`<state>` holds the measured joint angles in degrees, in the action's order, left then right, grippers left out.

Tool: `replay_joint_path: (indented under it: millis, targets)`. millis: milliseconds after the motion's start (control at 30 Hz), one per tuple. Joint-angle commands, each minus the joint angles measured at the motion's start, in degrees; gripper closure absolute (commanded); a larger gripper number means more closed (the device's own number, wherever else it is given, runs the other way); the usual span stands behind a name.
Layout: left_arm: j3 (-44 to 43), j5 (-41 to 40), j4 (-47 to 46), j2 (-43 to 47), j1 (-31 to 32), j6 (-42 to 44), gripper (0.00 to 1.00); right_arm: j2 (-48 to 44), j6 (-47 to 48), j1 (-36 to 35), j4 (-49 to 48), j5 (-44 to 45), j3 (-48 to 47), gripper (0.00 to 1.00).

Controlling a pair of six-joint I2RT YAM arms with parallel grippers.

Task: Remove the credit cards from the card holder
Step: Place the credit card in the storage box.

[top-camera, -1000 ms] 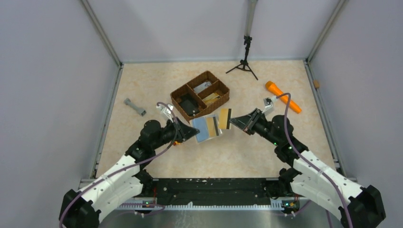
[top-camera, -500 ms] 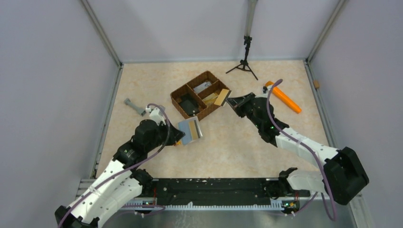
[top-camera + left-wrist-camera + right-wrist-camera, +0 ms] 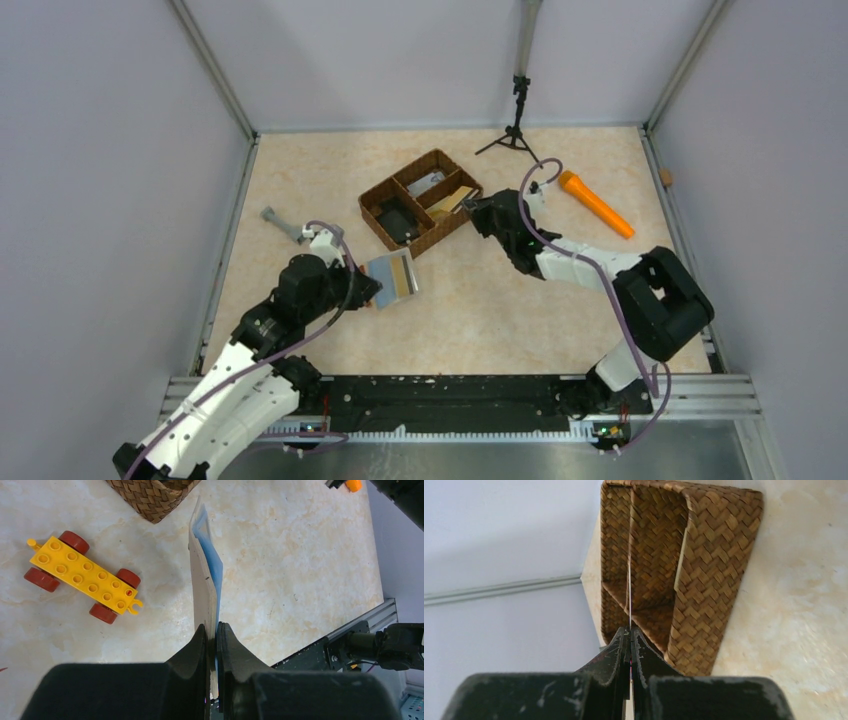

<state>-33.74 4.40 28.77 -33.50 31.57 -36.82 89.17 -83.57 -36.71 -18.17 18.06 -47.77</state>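
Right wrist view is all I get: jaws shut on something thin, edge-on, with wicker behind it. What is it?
Observer: The top view shows a tan card in the right gripper, over the right end of the wicker tray.
Operator: Where's the holder?
Observer: The left gripper pinches the card holder beside the tray, opened, with its blue inside facing up.
Operator: Emptied?
Observer: No, a second card with a dark stripe sits in it.
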Motion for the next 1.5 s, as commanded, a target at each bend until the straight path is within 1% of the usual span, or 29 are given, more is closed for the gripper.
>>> replay_joint_path:
  millis: [0, 133, 533, 600, 667, 800, 900, 967, 1067, 1100, 1133, 1167, 1200, 1233, 1267, 1367, 1400, 1467]
  targets:
    - [-1.2, 1.04, -2.3, 0.49, -0.28, 1.48, 1.0, 4.19, -2.04, -0.72, -2.27, 3.53, -5.89, 1.0]
    - [0.11, 3.45, -4.66, 0.25, -0.33, 0.8, 1.0, 7.66, -3.56, -0.9, -2.22, 5.04, -7.84, 1.0]
    - [0.09, 3.57, -5.13, -0.79, -0.41, 1.35, 1.0, 16.04, -1.16, -0.99, -1.88, 6.57, -15.83, 1.0]
    - [0.06, 3.59, -5.0, -0.98, -0.49, 1.48, 1.0, 16.65, -1.21, -0.98, -1.47, 7.01, -16.49, 0.98]
    - [0.0, 3.51, -4.91, -1.04, -0.51, 1.57, 1.0, 17.13, -1.42, -0.95, -1.21, 7.16, -16.99, 0.91]
    - [-0.15, 3.46, -5.09, -1.08, -0.56, 1.57, 1.0, 16.29, -2.3, -1.0, -1.37, 6.94, -16.23, 0.72]
    - [-0.44, 3.88, -5.21, -1.53, -0.67, 1.49, 1.0, 14.12, -1.79, -0.98, -0.97, 7.11, -15.24, 0.62]
    - [-0.69, 4.14, -5.3, -1.69, -0.64, 1.4, 1.0, 11.46, -0.55, -1.0, -0.61, 7.12, -14.09, 0.58]
    - [-0.7, 4.94, -5.97, -1.7, -0.67, 1.03, 1.0, 6.9, 5.72, -1.04, 0.25, 6.03, -12.36, 0.49]
    - [-0.59, 5.37, -6.43, -1.6, -0.64, 0.9, 1.0, 5.24, 7.69, -1.03, 1.57, 5.7, -12.02, 0.44]
    - [-0.35, 5.85, -6.98, -1.52, -0.64, 0.69, 1.0, 3.28, 10.27, -1.0, 2.1, 4.9, -10.88, 0.36]
    - [-0.06, 6.75, -7.8, -1.5, -0.67, 0.43, 1.0, 1.19, 13.47, -1.02, 2.21, 4.01, -9.89, 0.22]
    - [0.35, 7.75, -9.23, -1.3, -0.64, 0.11, 1.0, -0.85, 17.13, -0.91, 2.79, 2.94, -9.08, 0.12]
    - [0.68, 8.79, -10.42, -1.15, -0.68, -0.43, 1.0, -2.98, 20.21, -0.92, 3.83, 1.81, -8.34, 0.09]
    - [1.24, 9.91, -12.0, -1.1, -0.73, -1.09, 1.0, -4.87, 24.21, -0.84, 3.91, -0.51, -7.34, 0.09]
    - [2.4, 13.26, -16.38, -1.47, -0.79, -3.51, 1.0, -10.87, 34.8, 0.05, 4.52, -10.03, -4.09, 0.08]
    - [2.6, 14.26, -17.67, -1.64, -0.75, -3.97, 1.0, -12.98, 37.1, 0.47, 4.32, -13.73, -2.57, 0.08]
    - [2.59, 15.02, -19.08, -1.97, -0.82, -4.72, 1.0, -17.75, 39.55, 0.9, 6.93, -17.47, 0.52, 0.09]
